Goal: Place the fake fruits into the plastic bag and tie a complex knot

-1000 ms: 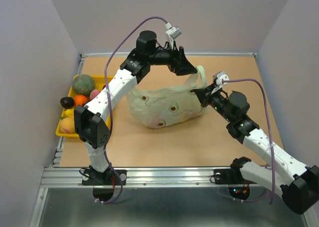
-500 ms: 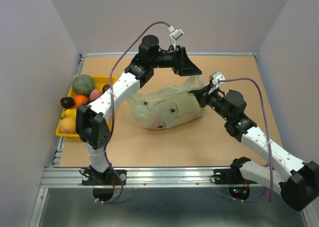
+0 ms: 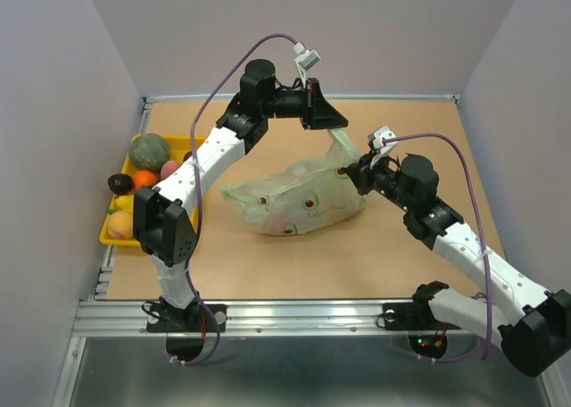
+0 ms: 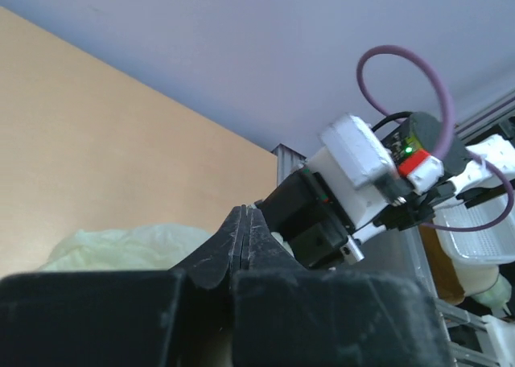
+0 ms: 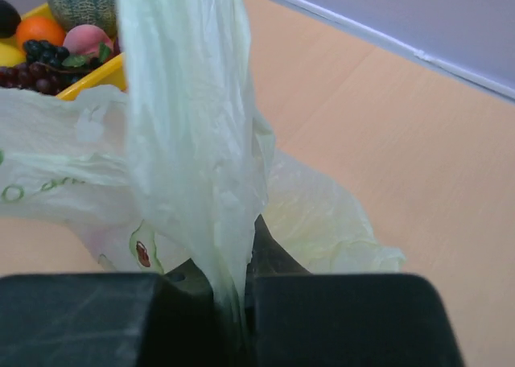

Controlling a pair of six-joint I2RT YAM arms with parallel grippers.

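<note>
The pale green plastic bag [image 3: 290, 197] lies crumpled mid-table. One of its handles [image 3: 343, 148] is drawn up taut to my left gripper [image 3: 334, 128], which is shut on it above the bag's far right corner. In the left wrist view the jaws [image 4: 244, 214] press flat together, with the bag [image 4: 121, 242] below. My right gripper [image 3: 359, 172] is shut on the bag's right edge, and plastic [image 5: 193, 142] rises out of its jaws [image 5: 233, 294]. The fake fruits [image 3: 143, 179] sit in the yellow tray [image 3: 119, 238] at the left. No knot is in view.
The tray holds a green melon [image 3: 149, 150], an orange [image 5: 39, 30], a pink fruit [image 5: 87, 39] and dark grapes [image 5: 36, 68]. Grey walls close in the table on three sides. A metal rail [image 3: 285, 313] runs along the near edge by both arm bases.
My left gripper has gone from open to shut on the bag's handle and pulled it up taut. The bag's body has stretched and flattened to the left. The right gripper kept its grip.
</note>
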